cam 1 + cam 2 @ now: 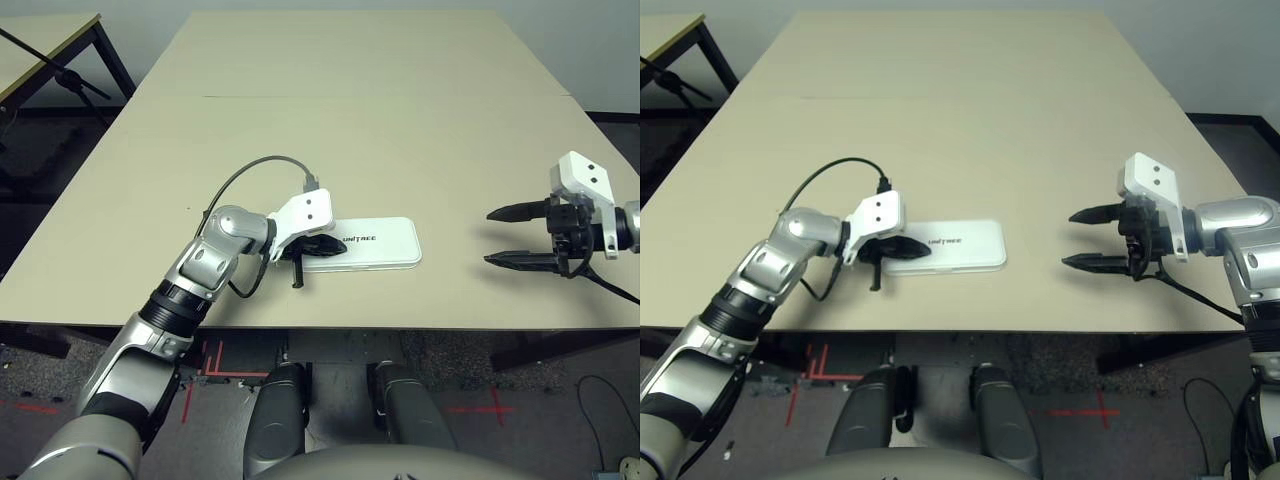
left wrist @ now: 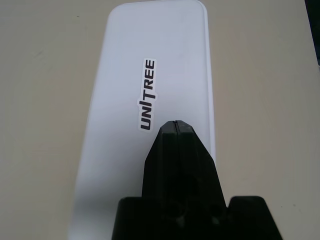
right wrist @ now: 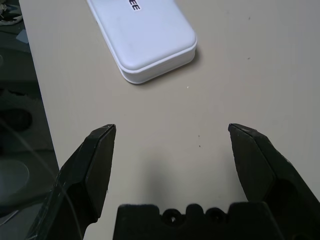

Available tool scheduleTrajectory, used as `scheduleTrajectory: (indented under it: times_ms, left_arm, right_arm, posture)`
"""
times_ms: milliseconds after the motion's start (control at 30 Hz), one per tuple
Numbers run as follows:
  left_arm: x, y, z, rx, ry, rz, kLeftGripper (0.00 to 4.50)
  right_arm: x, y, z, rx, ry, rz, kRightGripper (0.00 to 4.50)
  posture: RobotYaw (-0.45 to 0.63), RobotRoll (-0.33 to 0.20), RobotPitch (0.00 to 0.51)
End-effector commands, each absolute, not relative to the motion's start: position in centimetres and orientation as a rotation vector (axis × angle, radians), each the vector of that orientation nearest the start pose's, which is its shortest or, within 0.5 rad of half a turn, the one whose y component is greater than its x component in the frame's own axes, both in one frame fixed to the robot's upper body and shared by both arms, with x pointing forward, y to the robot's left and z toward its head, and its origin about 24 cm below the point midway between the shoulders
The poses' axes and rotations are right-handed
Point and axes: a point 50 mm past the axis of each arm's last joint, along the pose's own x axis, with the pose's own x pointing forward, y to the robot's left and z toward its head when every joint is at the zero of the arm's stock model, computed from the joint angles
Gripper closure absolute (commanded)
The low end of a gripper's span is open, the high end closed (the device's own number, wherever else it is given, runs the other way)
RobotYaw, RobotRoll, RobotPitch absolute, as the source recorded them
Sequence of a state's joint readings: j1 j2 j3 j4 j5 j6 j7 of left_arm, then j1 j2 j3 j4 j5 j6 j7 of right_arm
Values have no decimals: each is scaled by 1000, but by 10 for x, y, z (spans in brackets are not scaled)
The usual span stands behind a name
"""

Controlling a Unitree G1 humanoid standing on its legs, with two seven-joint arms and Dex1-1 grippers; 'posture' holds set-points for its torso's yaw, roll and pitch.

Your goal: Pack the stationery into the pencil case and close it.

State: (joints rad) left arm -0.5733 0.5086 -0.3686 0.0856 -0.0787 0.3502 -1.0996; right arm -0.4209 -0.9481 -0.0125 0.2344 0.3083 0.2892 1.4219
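The pencil case (image 1: 365, 243) lies closed on the table (image 1: 400, 130); left gripper (image 2: 176, 125) fingers pressed together on its lid (likely pressing it shut), right gripper (image 1: 508, 237) fingers spread, well apart.

"UNITREE", blk letters, on white pencil case (image 2: 150, 55) lid

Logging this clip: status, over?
Left tool shut, pressing on pencil case lid. Right tool open, empty, off to the side. Case closed; table bare around it.
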Motion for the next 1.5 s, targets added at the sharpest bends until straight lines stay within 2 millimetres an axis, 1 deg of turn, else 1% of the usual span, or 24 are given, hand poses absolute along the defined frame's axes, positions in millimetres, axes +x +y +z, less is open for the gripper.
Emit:
scheduleTrajectory:
  times_ms: [33, 100, 167, 200, 300, 433, 567, 667, 833, 967, 1033, 1200, 1500]
  left_arm:
    - [304, 122, 109, 456, 286, -1240, 4319]
    - [308, 127, 121, 394, 195, -1183, 3913]
    - [310, 132, 130, 332, 134, -1137, 3189]
    - [310, 138, 138, 278, 82, -1091, 2828]
    - [314, 159, 156, 149, -37, -939, 1615]
    - [324, 191, 174, 63, -147, -694, 65]
    - [335, 226, 187, -4, -224, -454, 25]
    - [342, 254, 191, -58, -262, -285, 25]
    - [346, 292, 184, -79, -271, -81, 25]
    - [347, 310, 176, -108, -278, 28, 25]
    - [347, 313, 173, -109, -279, 45, 25]
    - [349, 316, 167, -111, -281, 71, 25]
    - [348, 310, 157, -102, -271, 56, 25]
  right_arm:
    - [279, -279, 162, -406, 379, 1128, 0]
    - [281, -277, 164, -387, 325, 1114, 0]
    - [284, -276, 166, -370, 272, 1091, 0]
    - [288, -275, 167, -344, 212, 1057, 0]
    - [301, -274, 170, -274, 61, 931, 0]
    - [318, -278, 172, -212, -63, 724, 0]
    - [333, -288, 173, -183, -130, 502, 0]
    - [343, -300, 173, -179, -161, 318, 0]
    - [350, -318, 165, -176, -161, 66, 0]
    - [348, -335, 157, -163, -142, -117, 0]
    - [348, -339, 154, -159, -133, -152, 0]
    - [351, -341, 153, -144, -134, -190, 0]
    - [356, -332, 150, -145, -130, -141, 0]
  posture:
    - [-39, 0, 138]
    - [-37, 0, 139]
    - [-35, 0, 140]
    - [-35, 0, 140]
    - [-35, 0, 140]
    - [-8, 0, 137]
    - [-3, 0, 133]
    - [-1, 0, 130]
    - [0, 0, 132]
    - [0, 0, 135]
    - [-2, 0, 138]
    - [-8, 0, 150]
    - [-3, 0, 194]
